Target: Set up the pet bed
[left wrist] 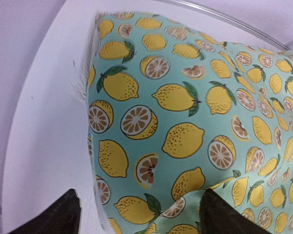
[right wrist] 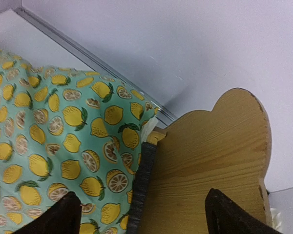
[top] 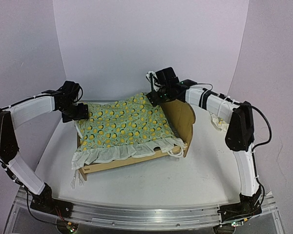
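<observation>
Both jaws: my left gripper [top: 82, 113] and right gripper [top: 156, 96] spread wide, holding nothing.
Bed: light plywood pet bed [top: 117, 165] under green lemon-print ruffled blanket [top: 127, 127].
Axis: bed's foot end at my left, curved headboard [top: 183, 119] at my right.

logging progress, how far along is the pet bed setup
Done: lemon blanket lies spread over the pet bed. In hand: nothing; left tool and right tool are open at its far corners. Left: probably the ruffled piece lying off the bed, beyond the headboard.

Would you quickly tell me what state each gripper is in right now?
Left gripper: open, holding nothing, over the lemon-print blanket.
Right gripper: open, holding nothing.
</observation>
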Motion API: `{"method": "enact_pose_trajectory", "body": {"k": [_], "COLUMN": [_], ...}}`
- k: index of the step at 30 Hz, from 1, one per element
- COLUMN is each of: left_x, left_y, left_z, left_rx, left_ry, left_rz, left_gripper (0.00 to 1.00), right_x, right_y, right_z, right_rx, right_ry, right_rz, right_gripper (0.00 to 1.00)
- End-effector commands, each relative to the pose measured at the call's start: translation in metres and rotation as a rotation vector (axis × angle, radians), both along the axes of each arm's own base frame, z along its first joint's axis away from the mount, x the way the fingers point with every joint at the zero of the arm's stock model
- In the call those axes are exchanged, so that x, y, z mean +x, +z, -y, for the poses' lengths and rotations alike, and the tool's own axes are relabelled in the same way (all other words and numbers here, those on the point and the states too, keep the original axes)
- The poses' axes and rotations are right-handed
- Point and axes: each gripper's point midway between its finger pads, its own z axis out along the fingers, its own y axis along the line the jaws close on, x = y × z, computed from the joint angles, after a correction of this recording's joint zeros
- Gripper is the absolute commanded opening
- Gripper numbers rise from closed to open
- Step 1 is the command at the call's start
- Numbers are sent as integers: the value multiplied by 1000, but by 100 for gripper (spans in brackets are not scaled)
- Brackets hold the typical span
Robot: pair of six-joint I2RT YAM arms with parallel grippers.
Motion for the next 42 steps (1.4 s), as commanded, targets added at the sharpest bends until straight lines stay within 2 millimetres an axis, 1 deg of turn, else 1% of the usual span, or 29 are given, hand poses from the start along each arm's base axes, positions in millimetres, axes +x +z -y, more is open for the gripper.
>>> {"method": "enact_pose_trajectory", "body": {"k": [1, 3, 4, 7, 8, 9, 10, 11, 12, 13, 14, 15, 16, 17, 19, 20, 22, 23, 25, 28, 30, 31, 33, 34, 35, 38, 40, 41, 42], "left_x": [-6, -19, -24, -37, -40, -41, -42, -43, -44, -44, -45, -49, -52, -59, -77, -95, -111, -111, -106, -99, -105, -107, -103, -97, -91, -75, -73, -76, -80], "left_y": [90, 109, 119, 139, 144, 147, 152, 155, 159, 160, 165, 159, 152, 148, 130, 121, 97, 81, 64, 48, 39, 35, 20, 16, 9, 5, 10, 12, 15], "left_z": [-13, -8, -1, 20, 25, 35, 49, 68, 92, 118, 148, 178, 210, 243, 305, 336, 377, 391, 403, 414, 425, 430, 436, 438, 438, 431, 430, 431, 434], "left_rx": [-20, -70, -100, -145, -158, -174, -197, -213, -238, -260, -298, -316, -334, -354, -344, -331, -268, -231, -174, -128, -116, -121, -102, -82, -55, 20, 25, 13, -10], "left_ry": [37, 31, 8, -56, -72, -104, -150, -221, -293, -362, -448, -524, -606, -698, -871, -959, -1077, -1104, -1117, -1136, -1184, -1198, -1196, -1180, -1162, -1090, -1079, -1090, -1110], "left_rz": [213, 268, 299, 379, 399, 414, 434, 453, 471, 475, 493, 482, 463, 453, 419, 408, 394, 383, 378, 371, 358, 351, 322, 319, 311, 328, 338, 339, 336], "left_gripper": [99, 99, 99, 99, 99, 99, 99, 99, 99, 99, 98, 98, 98, 98, 98, 98, 98, 99, 99, 99, 99, 99, 98, 94, 88, 70, 60, 57, 57], "right_x": [-54, -91, -109, -161, -178, -189, -197, -203, -210, -216, -218, -220, -226, -228, -231, -232, -235, -236, -239, -251, -262, -267, -275, -277, -278, -279, -279, -278, -276], "right_y": [78, 79, 72, 61, 66, 51, 46, 38, 31, 31, 16, 16, 1, -5, -10, -13, -19, -22, -31, -39, -41, -40, -41, -43, -44, -47, -48, -49, -50], "right_z": [19, 26, 32, 51, 57, 62, 72, 83, 93, 106, 123, 133, 146, 157, 169, 175, 186, 188, 187, 170, 154, 148, 141, 140, 139, 134, 128, 127, 127], "right_rx": [148, 182, 184, 226, 261, 264, 295, 313, 328, 340, 320, 332, 324, 338, 380, 397, 440, 462, 478, 490, 516, 535, 563, 571, 575, 587, 592, 589, 588], "right_ry": [13, 83, 110, 174, 192, 186, 141, 94, 63, 32, -41, -74, -113, -149, -184, -203, -232, -230, -222, -110, 0, 46, 98, 111, 115, 129, 143, 144, 136], "right_rz": [-106, -187, -228, -323, -338, -378, -394, -398, -392, -365, -349, -329, -331, -320, -292, -272, -255, -260, -289, -352, -390, -398, -402, -406, -403, -408, -414, -416, -414], "right_gripper": [98, 98, 98, 98, 98, 98, 98, 98, 98, 95, 90, 88, 86, 85, 85, 85, 87, 87, 87, 87, 92, 97, 98, 98, 98, 89, 82, 81, 81]}}
